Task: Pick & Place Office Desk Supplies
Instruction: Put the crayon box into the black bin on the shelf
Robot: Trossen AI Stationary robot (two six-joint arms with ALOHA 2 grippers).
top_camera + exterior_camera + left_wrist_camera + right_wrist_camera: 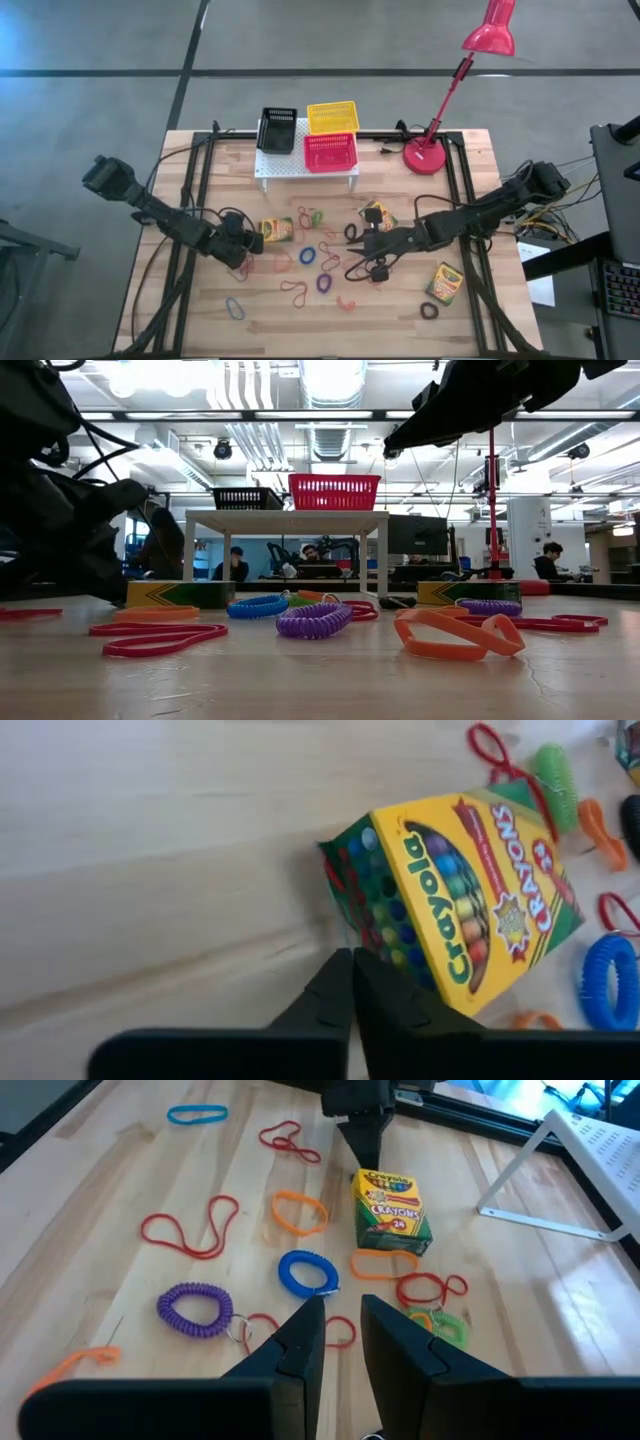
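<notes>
A yellow-and-green crayon box (276, 230) lies flat on the wooden table, left of centre. My left gripper (352, 965) is shut, and its tips stand at the box's green end (365, 890). It comes slanting down from the table's left. My right gripper (342, 1320) hovers above the table's middle, open by a narrow gap, with nothing between its fingers. Below and ahead of it lie loose elastic loops: a blue coil (307, 1272), a purple coil (195, 1308), an orange loop (300, 1210) and a red loop (190, 1225). My left gripper has its shut fingertips (367, 1160) right at the crayon box's end edge (358, 1177), coming slanting down from the table's left. Whether they touch the box I cannot tell. The box lies flat on the table.
A white rack (305, 172) at the far edge carries a black basket (277, 130), a yellow basket (332, 117) and a red basket (330, 152). A red desk lamp (430, 155) stands at its right. Two more crayon boxes (378, 215) (443, 283) lie on the right half.
</notes>
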